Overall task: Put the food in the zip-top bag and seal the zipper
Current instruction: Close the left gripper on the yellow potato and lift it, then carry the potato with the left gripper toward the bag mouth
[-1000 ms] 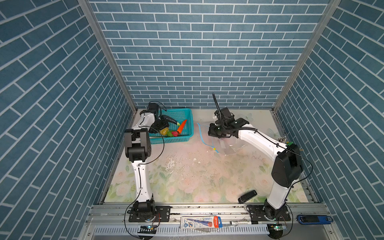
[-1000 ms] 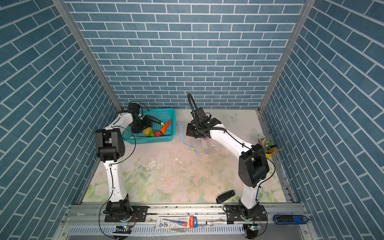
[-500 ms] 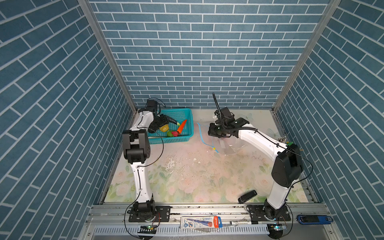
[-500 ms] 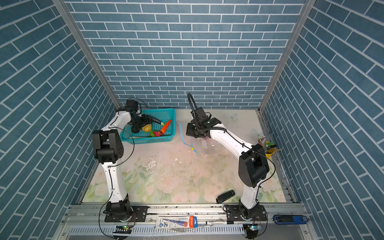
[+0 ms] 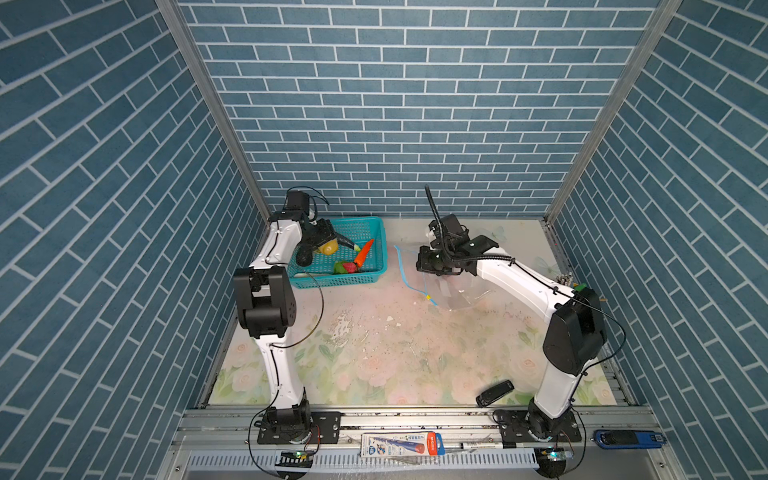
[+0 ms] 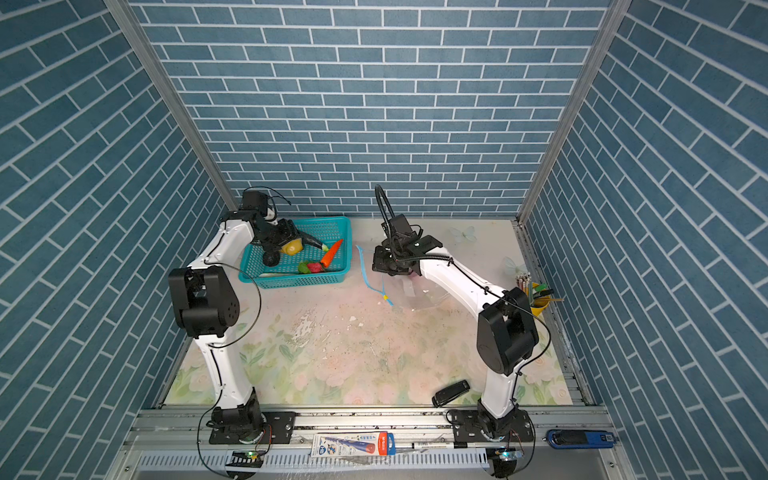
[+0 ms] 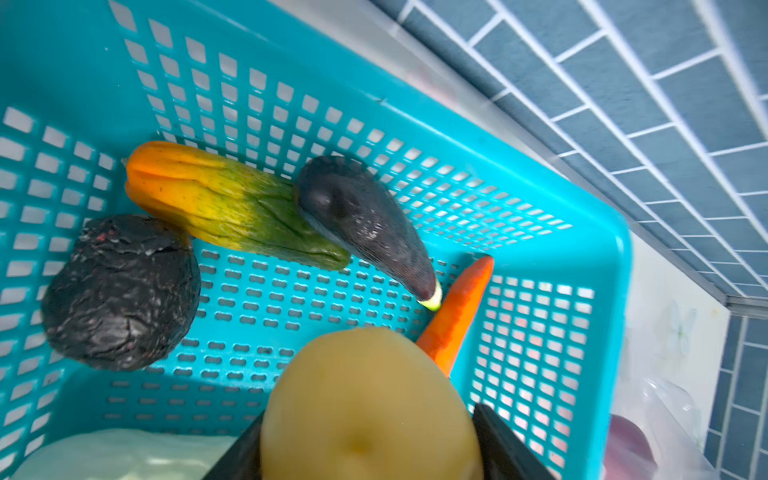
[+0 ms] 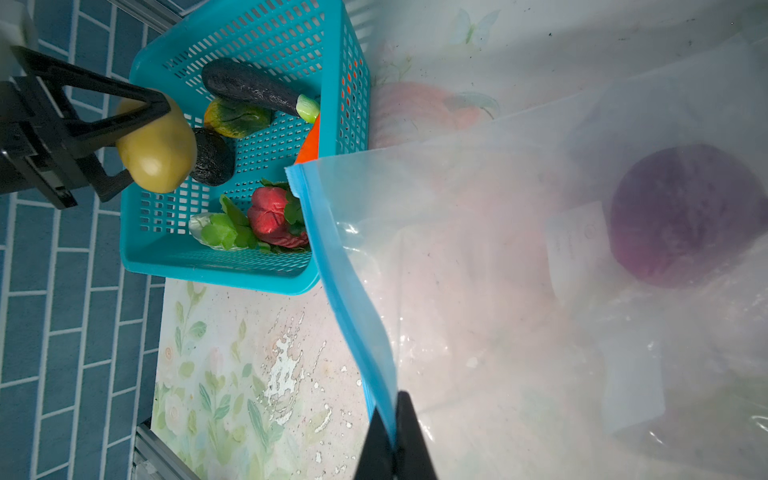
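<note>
Left gripper [image 8: 143, 145]: with the jaws spread wide we clasp the yellow fruit [image 8: 162, 153], raised over the teal basket [image 8: 137, 249], ready, we judge, to carry across to the bag.
Right gripper [image 8: 395, 440]: closed tight on the zipper [image 8: 345, 291], we pinch one lip and lift it, so the mouth gapes toward the basket.
Zip-top bag [image 8: 498, 270]: clear and crinkly, with a white label [image 8: 577, 249], it lies on the counter [image 5: 395, 353] just beside the basket.
Food: a purple onion [image 8: 681, 216] sits inside the bag. The carrot [image 7: 461, 307], eggplant [image 7: 365, 224] and red pepper [image 8: 270, 216] lie in the basket.
Slider tab [image 5: 427, 297]: small and yellow, it sits at the strip's near end, and we judge the bag unsealed.
</note>
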Controlling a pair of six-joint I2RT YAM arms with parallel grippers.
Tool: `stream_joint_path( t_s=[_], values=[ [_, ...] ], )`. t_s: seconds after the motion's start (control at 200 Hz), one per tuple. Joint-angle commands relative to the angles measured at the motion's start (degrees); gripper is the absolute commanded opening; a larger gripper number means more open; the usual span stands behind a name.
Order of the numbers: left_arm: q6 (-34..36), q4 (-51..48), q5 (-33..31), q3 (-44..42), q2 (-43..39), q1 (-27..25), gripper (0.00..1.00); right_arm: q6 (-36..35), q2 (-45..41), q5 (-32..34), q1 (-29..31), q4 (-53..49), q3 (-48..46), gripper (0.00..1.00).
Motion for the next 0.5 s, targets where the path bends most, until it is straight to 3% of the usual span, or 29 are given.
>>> stream_joint_path(
  t_s=[0.0, 0.495],
  values=[
    [-0.75, 2.19, 2.22, -2.49, -3.60, -0.56, 0.38, 0.72, 0.14, 0.28, -0.05, -0.54, 2.85, 0.00],
    [-1.48, 13.48, 11.09, -20.35, -18.60, -9.43, 0.37, 1.51, 0.48, 1.23, 0.01, -1.37, 3.99, 0.00]
  ],
)
